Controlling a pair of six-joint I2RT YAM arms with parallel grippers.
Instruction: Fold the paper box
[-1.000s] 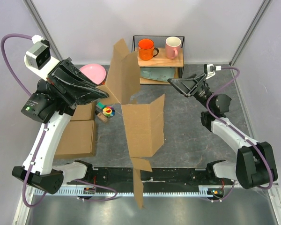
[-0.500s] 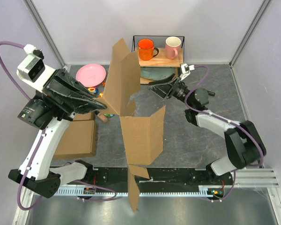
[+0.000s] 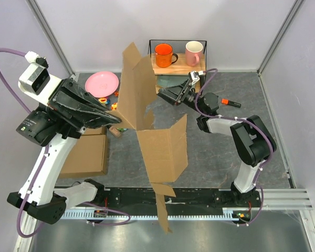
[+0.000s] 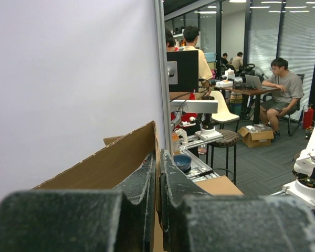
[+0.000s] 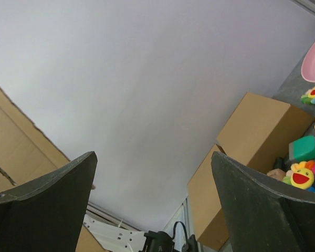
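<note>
The paper box [image 3: 147,100] is a brown cardboard sheet held up in the air over the table by my left gripper. One panel rises toward the back, another [image 3: 165,147] bends forward, and a flap [image 3: 163,207] hangs past the front edge. My left gripper [image 3: 113,118] is shut on the sheet's left edge. In the left wrist view the jaws [image 4: 158,163] pinch the cardboard [image 4: 110,168] between them. My right gripper [image 3: 166,95] is open and empty, just right of the upright panel. In the right wrist view the fingers [image 5: 155,173] stand wide apart, with the cardboard [image 5: 10,136] at the left.
Two ready-made flat brown boxes [image 3: 88,149] lie at the left, also seen from the right wrist [image 5: 252,142]. A pink plate [image 3: 104,82] and small toys [image 3: 118,126] sit behind them. A wire rack [image 3: 203,63] holds an orange mug [image 3: 164,54] and a pink mug [image 3: 193,52]. A marker [image 3: 232,102] lies at the right.
My right arm has swung left from the table's right side up to the upright panel. The sheet has turned a little and its hanging flap has shifted right. My left gripper still holds it.
</note>
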